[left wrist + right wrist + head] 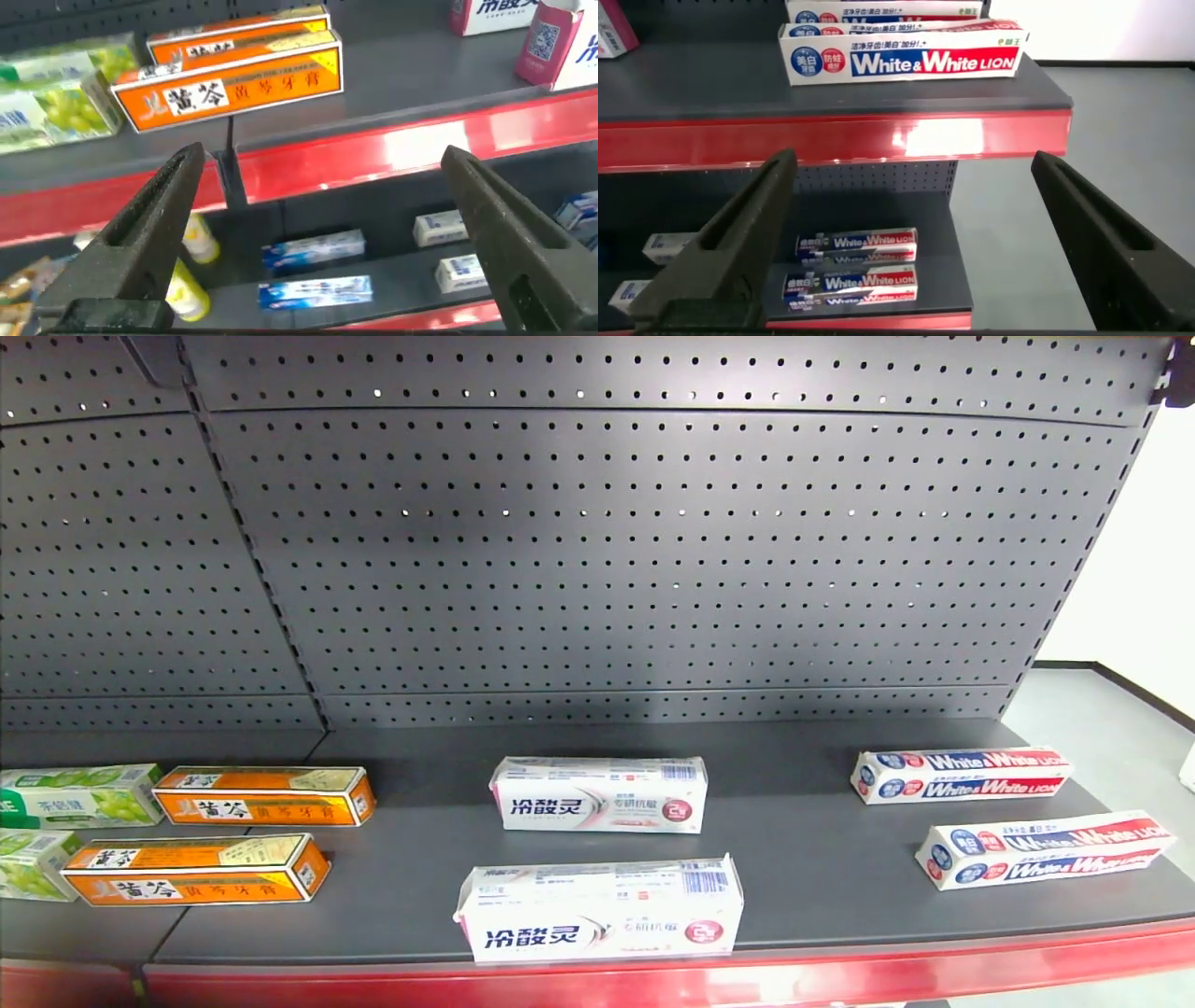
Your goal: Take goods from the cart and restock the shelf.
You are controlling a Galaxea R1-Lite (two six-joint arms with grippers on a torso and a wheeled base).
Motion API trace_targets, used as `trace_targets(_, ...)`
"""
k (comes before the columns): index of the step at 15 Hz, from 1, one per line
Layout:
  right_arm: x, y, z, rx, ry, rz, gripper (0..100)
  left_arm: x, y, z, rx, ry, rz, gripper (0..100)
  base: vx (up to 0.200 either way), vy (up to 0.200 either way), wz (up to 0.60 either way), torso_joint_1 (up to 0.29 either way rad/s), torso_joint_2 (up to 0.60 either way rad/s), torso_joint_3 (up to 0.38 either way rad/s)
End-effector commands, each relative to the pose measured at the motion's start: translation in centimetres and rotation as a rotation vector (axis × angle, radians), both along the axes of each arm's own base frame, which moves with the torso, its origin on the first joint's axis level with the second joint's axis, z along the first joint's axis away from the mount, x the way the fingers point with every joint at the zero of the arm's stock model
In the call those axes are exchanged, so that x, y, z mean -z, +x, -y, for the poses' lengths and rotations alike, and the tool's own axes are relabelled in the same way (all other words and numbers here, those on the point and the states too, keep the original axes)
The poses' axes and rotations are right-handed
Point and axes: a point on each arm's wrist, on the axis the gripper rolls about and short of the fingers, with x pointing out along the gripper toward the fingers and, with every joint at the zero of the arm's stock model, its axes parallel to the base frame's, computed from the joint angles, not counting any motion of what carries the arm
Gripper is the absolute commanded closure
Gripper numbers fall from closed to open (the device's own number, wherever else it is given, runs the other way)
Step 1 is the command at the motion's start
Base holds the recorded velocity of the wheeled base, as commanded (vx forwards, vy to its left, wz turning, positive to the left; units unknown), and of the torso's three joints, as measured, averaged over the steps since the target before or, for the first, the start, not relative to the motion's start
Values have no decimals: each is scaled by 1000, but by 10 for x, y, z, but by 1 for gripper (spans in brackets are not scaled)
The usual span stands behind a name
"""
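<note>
Hanging empty, fingers apart, before the shelf's (822, 859) red front edge (840, 975), the left hand (322, 157) and right hand (912, 161) could knock off the toothpaste boxes (597, 910) lying along that edge if raised carelessly.

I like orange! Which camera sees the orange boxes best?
The head view: both orange boxes lie whole, seen from above. The left wrist view catches them from the front, one mostly behind the other. The right wrist view faces the red-and-white boxes instead.
</note>
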Motion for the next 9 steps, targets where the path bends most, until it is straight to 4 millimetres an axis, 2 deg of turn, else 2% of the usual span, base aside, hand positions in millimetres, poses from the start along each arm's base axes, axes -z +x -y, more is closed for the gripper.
trace_targets(1,0,0,0,1,0,-2,0,3,0,0,0,-11,-2,0,0,0,0,0,0,0)
trace_targets(4,0,0,0,1,-1,-2,0,7,-1,0,-1,-88,-55,0,0,200,0,-1,-2,10)
trace_targets(9,0,0,0,1,-1,-2,0,7,-1,0,-5,-81,-56,0,0,0,0,0,0,0)
